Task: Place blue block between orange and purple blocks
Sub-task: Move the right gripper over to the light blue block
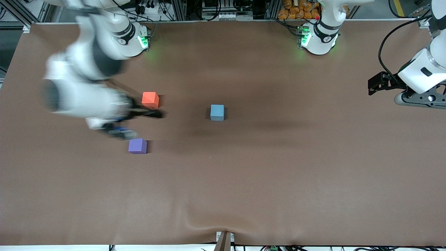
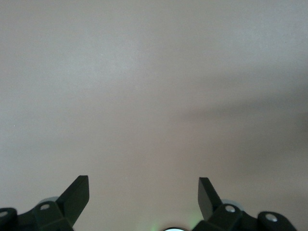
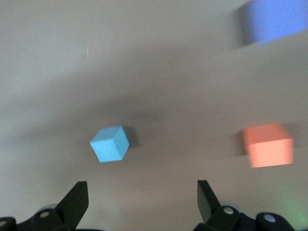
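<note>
The light blue block (image 1: 217,112) sits alone near the middle of the table. The orange block (image 1: 150,99) and the purple block (image 1: 137,145) lie toward the right arm's end, the purple one nearer the front camera, with a gap between them. My right gripper (image 1: 139,122) is blurred, over that gap, open and empty. In the right wrist view its gripper (image 3: 142,192) is open, with the blue block (image 3: 109,143), orange block (image 3: 267,145) and purple block (image 3: 274,19) ahead of it. My left gripper (image 1: 378,84) waits open at the left arm's end.
The brown table cover (image 1: 278,167) is bare apart from the three blocks. The left wrist view shows only bare table under the open left gripper (image 2: 143,192). Both arm bases stand along the table's robot edge.
</note>
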